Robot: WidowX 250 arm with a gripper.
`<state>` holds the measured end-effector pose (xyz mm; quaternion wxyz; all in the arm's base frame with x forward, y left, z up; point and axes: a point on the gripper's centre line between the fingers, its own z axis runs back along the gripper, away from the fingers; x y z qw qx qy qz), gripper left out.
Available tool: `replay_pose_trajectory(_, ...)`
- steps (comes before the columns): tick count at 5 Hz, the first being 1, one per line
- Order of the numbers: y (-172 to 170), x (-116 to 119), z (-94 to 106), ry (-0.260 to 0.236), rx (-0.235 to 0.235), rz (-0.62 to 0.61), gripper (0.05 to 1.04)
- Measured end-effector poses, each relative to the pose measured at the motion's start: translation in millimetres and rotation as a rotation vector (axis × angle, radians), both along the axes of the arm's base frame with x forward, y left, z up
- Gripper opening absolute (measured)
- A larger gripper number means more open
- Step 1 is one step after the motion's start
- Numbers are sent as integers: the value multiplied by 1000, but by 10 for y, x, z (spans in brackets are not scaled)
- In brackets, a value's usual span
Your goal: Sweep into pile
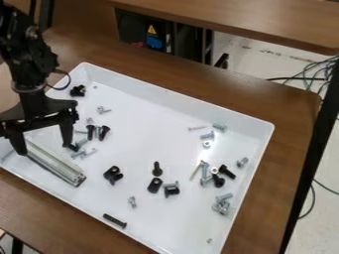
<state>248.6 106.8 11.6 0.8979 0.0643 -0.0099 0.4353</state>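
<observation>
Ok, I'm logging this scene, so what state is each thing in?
Gripper: open, low over the tray's left part
White tray: upright, holding loose hardware
Silver bar: lying flat in the tray
Silver screws: scattered, not in one pile
Black parts: scattered too
Cables: loose on the floor

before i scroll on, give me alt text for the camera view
A black gripper, fingers apart, hangs over the left of a white tray on a brown table. Near it lies a long shiny bar; silver screws and black fasteners are scattered across the tray, not in one pile.
</observation>
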Motion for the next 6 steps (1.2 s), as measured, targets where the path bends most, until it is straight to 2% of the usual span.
replay_pose_trajectory(2, 119, 70, -137, -51, 9, 48, 999)
replay_pose_trajectory(3, 79, 89, -340, -51, -35, 64, 999)
replay_pose_trajectory(4, 57, 111, -480, -57, -52, 53, 999)
replay_pose_trajectory(5, 39, 125, -519, -64, -64, 51, 999)
replay_pose_trajectory(6, 50, 152, -527, -69, -62, 41, 958)
